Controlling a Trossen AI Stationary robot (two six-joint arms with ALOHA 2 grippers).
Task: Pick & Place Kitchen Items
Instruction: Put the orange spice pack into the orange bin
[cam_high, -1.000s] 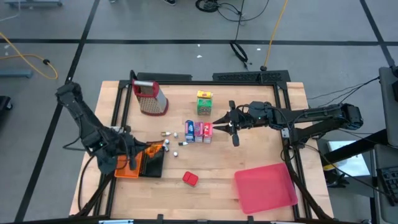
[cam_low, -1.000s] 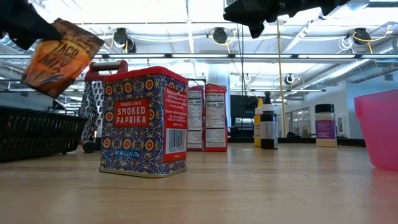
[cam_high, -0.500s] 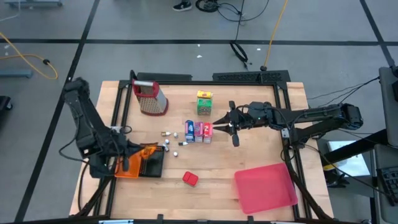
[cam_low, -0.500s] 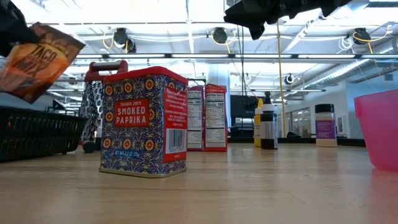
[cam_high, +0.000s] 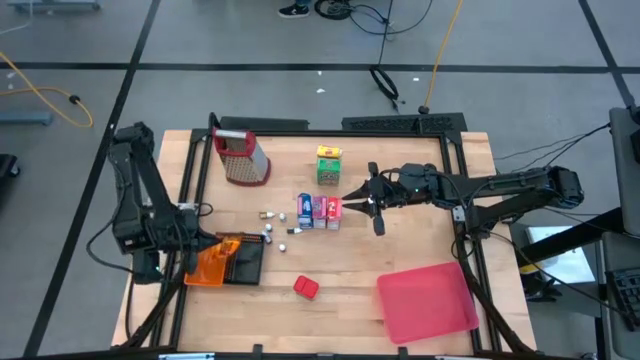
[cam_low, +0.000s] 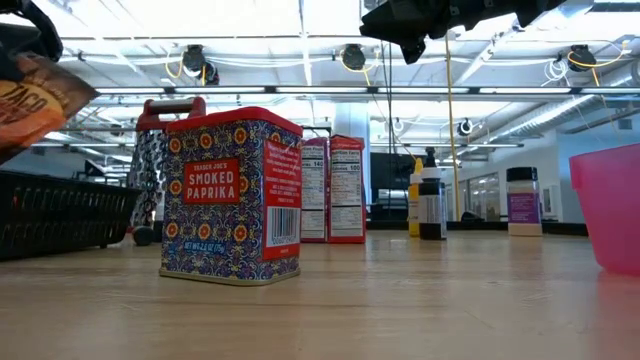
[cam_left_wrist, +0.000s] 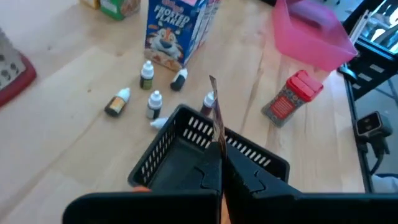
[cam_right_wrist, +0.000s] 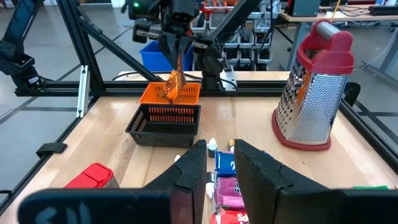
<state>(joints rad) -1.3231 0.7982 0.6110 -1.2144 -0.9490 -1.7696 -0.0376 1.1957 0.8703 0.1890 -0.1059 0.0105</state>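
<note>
Wood tabletop | left gripper pinches flat orange packet (over slatted black basket) | right gripper empty, ajar

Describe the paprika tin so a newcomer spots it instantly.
Start at the pink bin on the wooden table's near right corner. Left of it, alone on bare wood, stands the paprika tin: small, red-lidded, patterned, apart from the carton cluster farther back.
</note>
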